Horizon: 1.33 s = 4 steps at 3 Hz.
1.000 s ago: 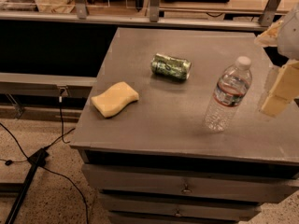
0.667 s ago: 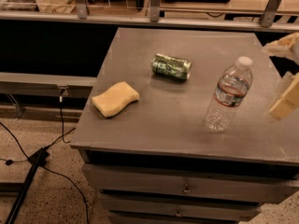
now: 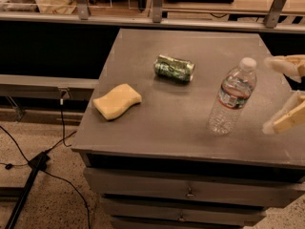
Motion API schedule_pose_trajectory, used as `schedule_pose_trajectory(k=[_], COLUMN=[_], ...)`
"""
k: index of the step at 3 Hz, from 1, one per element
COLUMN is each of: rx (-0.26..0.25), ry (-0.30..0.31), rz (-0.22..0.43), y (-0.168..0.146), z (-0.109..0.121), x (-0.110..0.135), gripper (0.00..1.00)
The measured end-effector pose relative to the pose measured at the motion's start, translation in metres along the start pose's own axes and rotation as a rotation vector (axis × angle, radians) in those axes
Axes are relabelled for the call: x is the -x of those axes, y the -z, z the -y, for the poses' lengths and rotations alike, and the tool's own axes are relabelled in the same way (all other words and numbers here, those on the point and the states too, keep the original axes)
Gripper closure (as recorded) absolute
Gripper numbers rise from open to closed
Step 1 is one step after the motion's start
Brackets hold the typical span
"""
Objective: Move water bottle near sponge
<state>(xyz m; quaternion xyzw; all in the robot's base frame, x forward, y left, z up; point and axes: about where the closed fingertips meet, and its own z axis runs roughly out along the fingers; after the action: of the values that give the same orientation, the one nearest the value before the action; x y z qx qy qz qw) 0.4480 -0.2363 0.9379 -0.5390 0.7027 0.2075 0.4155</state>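
The water bottle (image 3: pixel 232 97) stands upright near the right front of the grey table top (image 3: pixel 181 113); it is clear and ribbed with a white cap and a label band. The pale yellow sponge (image 3: pixel 116 100) lies at the left front of the table, far from the bottle. My gripper (image 3: pixel 279 94) is at the right edge of the view, just right of the bottle. It is open: one finger (image 3: pixel 286 65) is level with the bottle's cap, the other (image 3: pixel 286 118) level with its lower half. It does not touch the bottle.
A green metal can (image 3: pixel 174 68) lies on its side at the middle back of the table. The table has drawers (image 3: pixel 190 192) in front. Black cables (image 3: pixel 47 151) run over the floor at the left. A shelf rail (image 3: pixel 152 20) runs behind the table.
The gripper's fingers have turned from pointing down at the right of the bottle to pointing left towards it, spread apart at bottle height. Bottle, sponge and can have not moved.
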Motion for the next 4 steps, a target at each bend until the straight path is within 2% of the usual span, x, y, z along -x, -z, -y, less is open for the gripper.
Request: schedule_pose_trajectory(k=[1, 2, 3, 4], rx=[0.028, 0.064, 0.058, 0.033], ry=[0.032, 0.035, 0.025, 0.002], rz=[0.288, 0.406, 0.405, 0.319], y=[-0.006, -0.009, -0.011, -0.018], z=[-0.014, -0.021, -0.016, -0.001], x=[0.036, 0.062, 0.069, 0.047], gripper=[0.0, 0.0, 0.0, 0.0])
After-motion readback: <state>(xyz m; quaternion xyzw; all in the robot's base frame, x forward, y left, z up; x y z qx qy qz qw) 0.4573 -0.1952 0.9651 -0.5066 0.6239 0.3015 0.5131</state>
